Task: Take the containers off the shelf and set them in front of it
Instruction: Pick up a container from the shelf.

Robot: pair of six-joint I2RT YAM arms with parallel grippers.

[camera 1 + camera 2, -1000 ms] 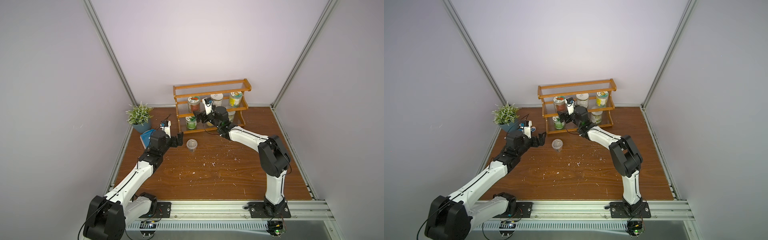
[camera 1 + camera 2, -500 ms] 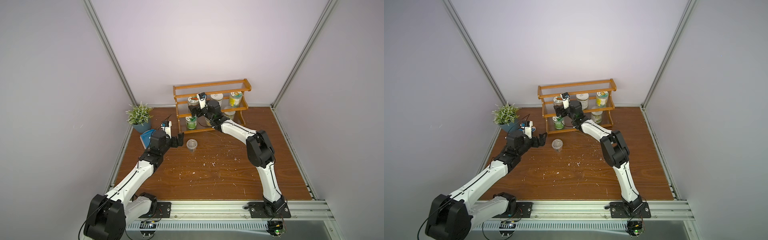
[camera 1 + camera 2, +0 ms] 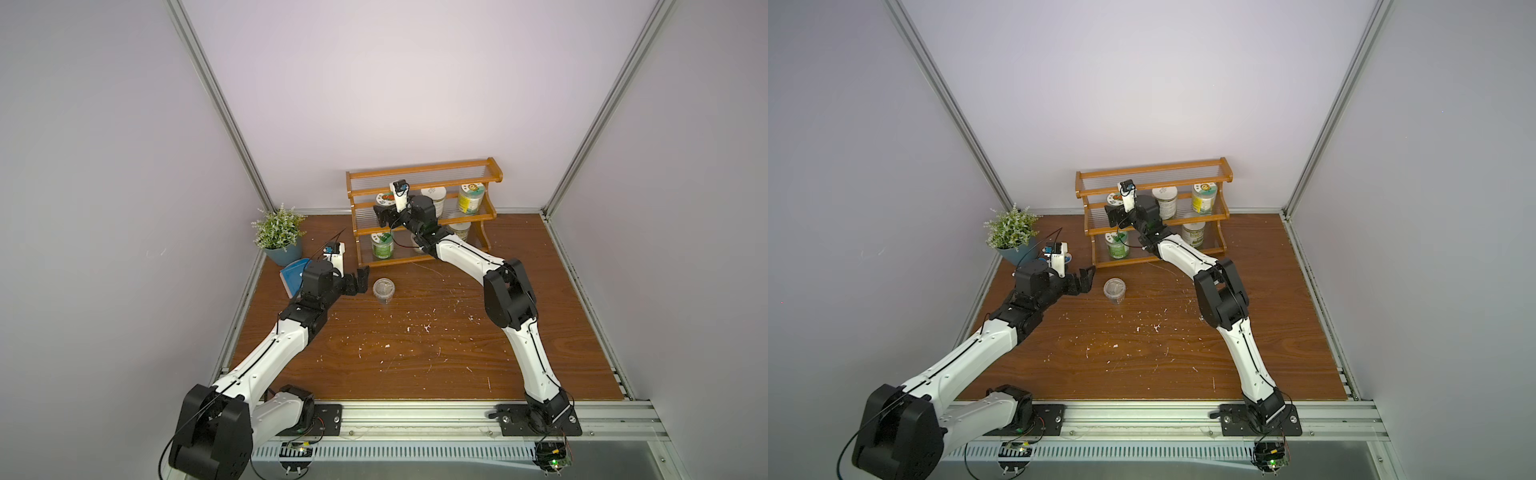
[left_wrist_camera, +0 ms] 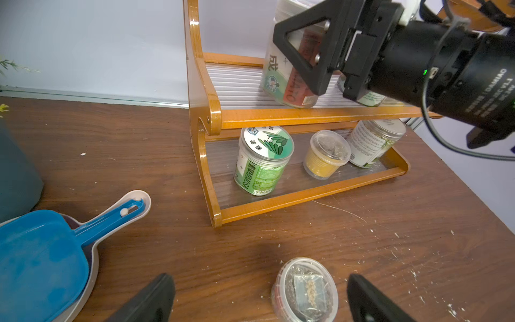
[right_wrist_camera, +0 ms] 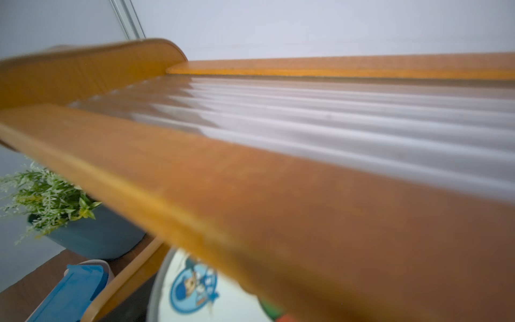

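1 crumb-flecked wood-grain bench [image 3: 415,353], pale walls, ribbed shelf [image 3: 424,171]; left gripper [image 3: 360,280] gapes empty, right gripper [image 3: 382,216] spread wide at red jar [image 4: 278,83].

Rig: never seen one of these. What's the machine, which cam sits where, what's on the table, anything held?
Two robot arms are mounted at the front edge of the table, each ending in a two-finger gripper. The two wide pictures come from one overhead stereo camera. The close-ups come from cameras on the wrists. At the back stands a wooden shelf with six small containers. A seventh, a clear cup, sits in front. A potted plant and blue scoop lie aside. The left gripper is open well above the height of the cup, holding nothing. The right gripper is open at the red-labelled jar on the middle tier. No grip shows.
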